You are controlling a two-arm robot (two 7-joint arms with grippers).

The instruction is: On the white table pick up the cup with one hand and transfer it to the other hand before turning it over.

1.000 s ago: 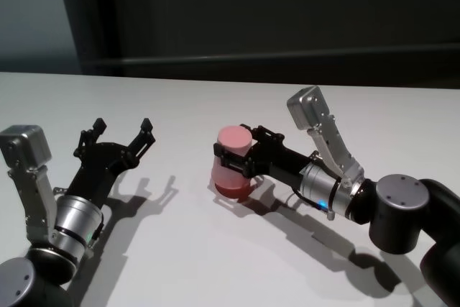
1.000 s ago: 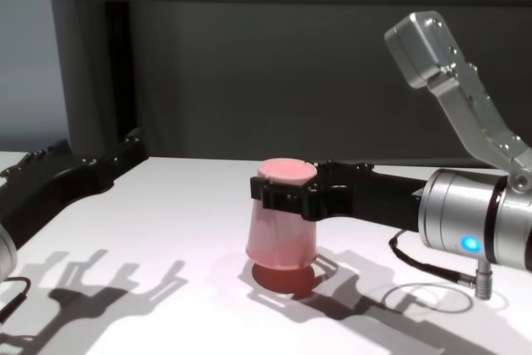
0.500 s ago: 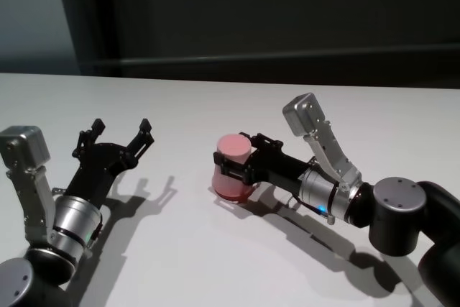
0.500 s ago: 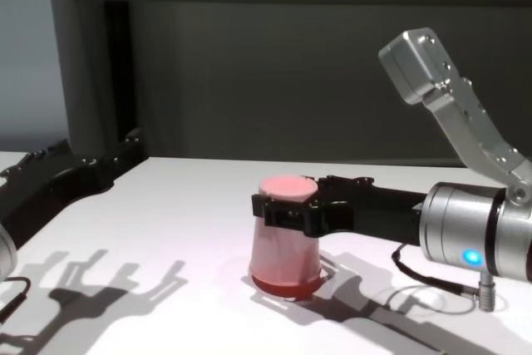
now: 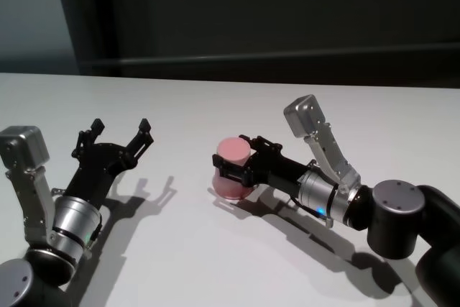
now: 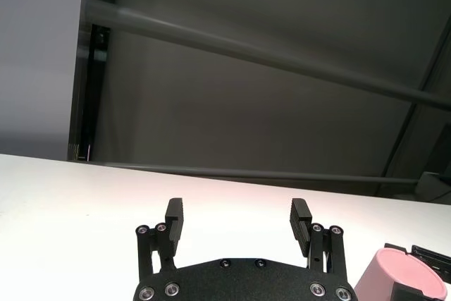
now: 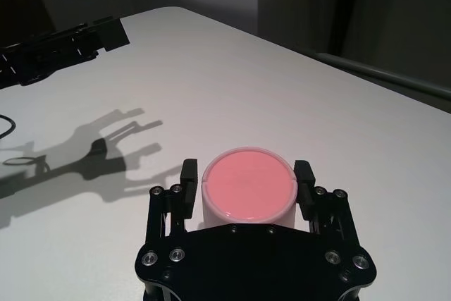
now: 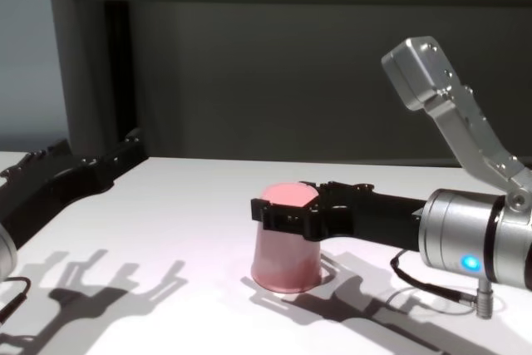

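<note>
R gripper (image 5: 231, 168) fingers (image 7: 187, 176) sit one each side of the cup (image 5: 232, 167), by its upper wall just below the closed base, jaws opening to release it; right wrist view shows both pads close to the pink wall, no longer clamped on it; cup is upside down, flat base up, wider rim down on the white table (image 5: 215, 264); chest view shows rim meeting the tabletop w/ a shadow right beside it; cup stands upright, not tilted, approx mid-table, slightly right of centre; R arm reaches in from the right, black fingers leading to a silver wrist w/ a blue light, forearm low over the table.

L gripper (image 5: 118, 134) fingers (image 6: 174, 216) spread wide apart, holding nothing; left wrist view shows the two pads w/ clear space betw them and the cup off to one side, apart from them; L gripper is on the left of the table, well apart from the cup, pointing toward the far side; hangs above the surface, shadow cast on the table to its right.
</note>
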